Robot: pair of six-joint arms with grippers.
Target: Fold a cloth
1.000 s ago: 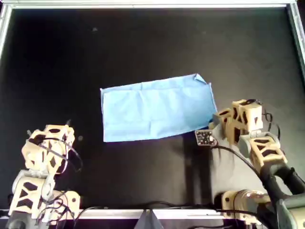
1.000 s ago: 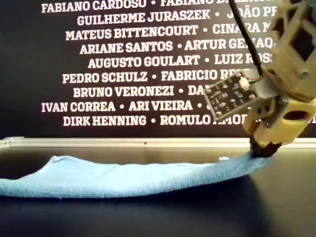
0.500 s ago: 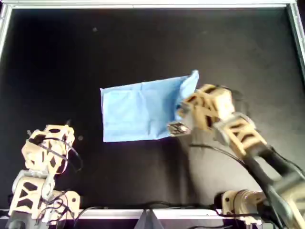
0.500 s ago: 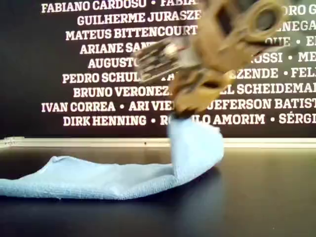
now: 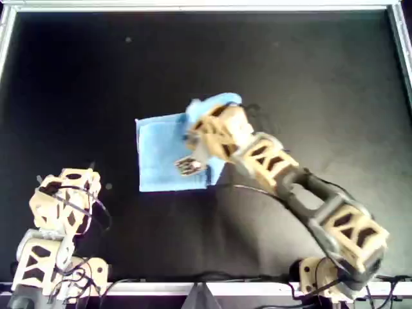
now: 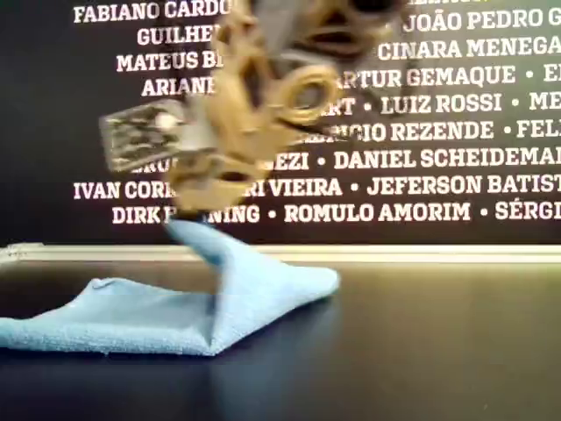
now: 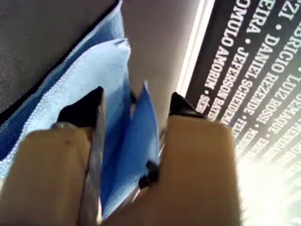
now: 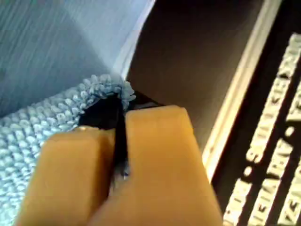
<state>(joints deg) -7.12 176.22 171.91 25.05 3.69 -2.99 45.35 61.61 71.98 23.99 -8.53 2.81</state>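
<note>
The sky-blue cloth (image 5: 161, 154) lies mid-table, and its right part is lifted and drawn over its left part. My second gripper (image 5: 196, 122) is shut on the cloth's raised edge; the second wrist view (image 8: 120, 106) shows the fuzzy hem pinched at the tips. In the exterior view the gripper (image 6: 188, 215) holds the edge up, so the cloth (image 6: 131, 316) forms a tent-like fold. My first gripper (image 5: 77, 180) rests at the overhead view's lower left, apart from the cloth. It is open (image 7: 134, 106) and sees the cloth (image 7: 70, 89) beyond its fingers.
The black table has a pale metal rim (image 5: 193, 6) along the back and sides. A dark wall with white printed names (image 6: 421, 158) stands behind the table. A small circuit board (image 5: 188, 166) hangs off my second gripper over the cloth.
My second gripper has carried the cloth's right edge up and leftward in the overhead view, folding it over the rest. My first arm has not moved.
</note>
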